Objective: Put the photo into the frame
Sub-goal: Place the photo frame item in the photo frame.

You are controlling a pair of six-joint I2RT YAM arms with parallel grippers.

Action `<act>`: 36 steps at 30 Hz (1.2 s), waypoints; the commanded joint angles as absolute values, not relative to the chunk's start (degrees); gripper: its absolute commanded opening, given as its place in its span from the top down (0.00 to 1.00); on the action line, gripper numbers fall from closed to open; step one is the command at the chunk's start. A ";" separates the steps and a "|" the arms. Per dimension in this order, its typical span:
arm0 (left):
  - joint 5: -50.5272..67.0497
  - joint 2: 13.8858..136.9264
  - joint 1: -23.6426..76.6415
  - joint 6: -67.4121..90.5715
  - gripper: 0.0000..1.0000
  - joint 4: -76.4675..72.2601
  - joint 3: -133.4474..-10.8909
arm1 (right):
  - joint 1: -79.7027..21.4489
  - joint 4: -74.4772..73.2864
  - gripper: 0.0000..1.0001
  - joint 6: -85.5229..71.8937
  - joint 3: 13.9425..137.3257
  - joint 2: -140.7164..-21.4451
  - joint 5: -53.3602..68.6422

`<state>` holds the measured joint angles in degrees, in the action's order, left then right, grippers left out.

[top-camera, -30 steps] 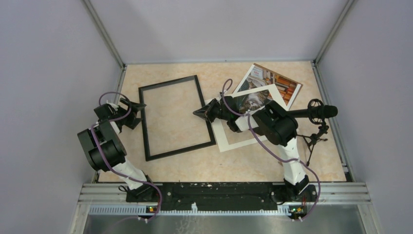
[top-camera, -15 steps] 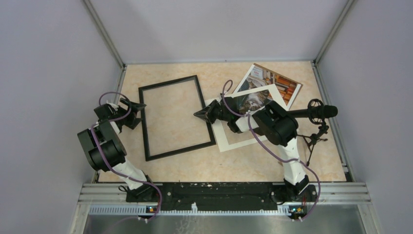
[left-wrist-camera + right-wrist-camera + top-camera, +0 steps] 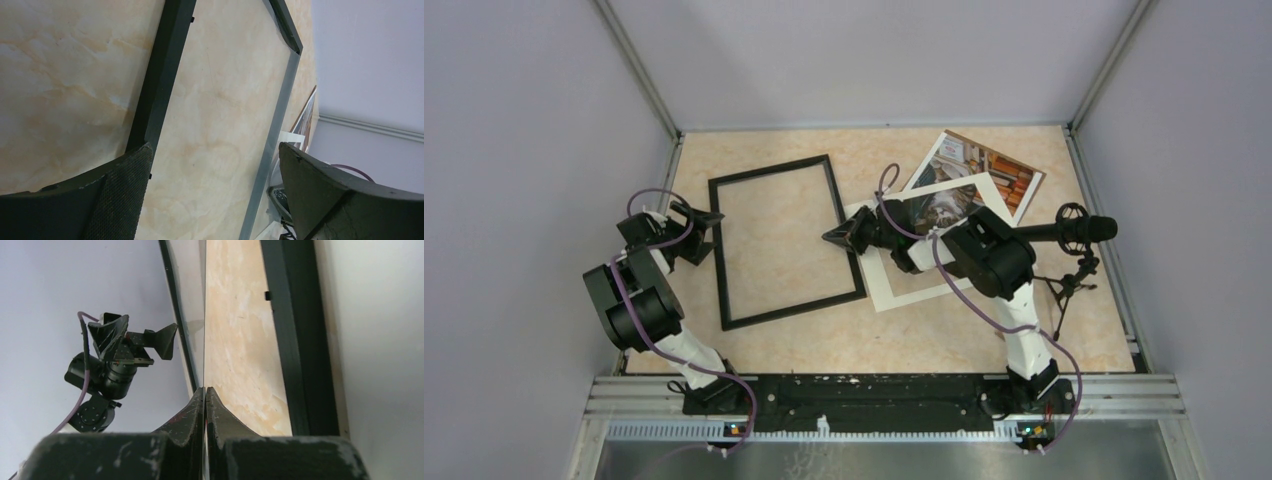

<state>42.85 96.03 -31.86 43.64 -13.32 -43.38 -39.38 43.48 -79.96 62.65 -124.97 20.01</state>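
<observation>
We see a table (image 3: 984, 330) that looks like smooth, pale stone with a soft shine. The frame (image 3: 718, 254) is black, smooth and a bit shiny. The mat (image 3: 899, 292) looks like dull white card. The photo (image 3: 989, 175) is printed paper. The pad (image 3: 125, 190) of the left gripper (image 3: 215, 145) looks rough and grainy. The rail (image 3: 1124, 395) is bare, shiny metal.

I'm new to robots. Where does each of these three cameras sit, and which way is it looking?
Top external: above and behind the robot, looking down on the table; the left arm and right arm show whole.
Left wrist: on the left arm, looking across the frame past its open left gripper.
Right wrist: on the right arm, looking past its shut right gripper toward the left arm.
Shared: every view shows the frame.
</observation>
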 commanded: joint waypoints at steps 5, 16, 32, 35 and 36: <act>43.50 94.01 -31.99 43.48 0.02 -15.03 -42.96 | -40.25 46.33 1.00 -73.58 67.13 -125.44 23.30; 43.50 93.77 -32.00 43.45 0.01 -14.97 -42.98 | -38.96 44.14 0.85 -67.23 68.82 -124.86 26.35; 43.49 93.79 -31.99 43.33 0.02 -14.83 -43.07 | -38.15 48.02 0.95 -65.83 75.65 -131.32 36.64; 43.53 93.71 -32.04 43.30 0.02 -14.83 -43.07 | -37.91 50.75 1.00 -66.88 76.11 -132.13 38.81; 43.53 93.74 -32.00 43.25 0.02 -14.82 -43.07 | -37.76 52.00 1.00 -67.44 75.89 -132.26 39.13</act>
<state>42.85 96.01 -31.83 43.62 -13.32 -43.38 -38.17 44.36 -66.89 73.28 -131.37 34.79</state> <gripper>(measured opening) 0.986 0.015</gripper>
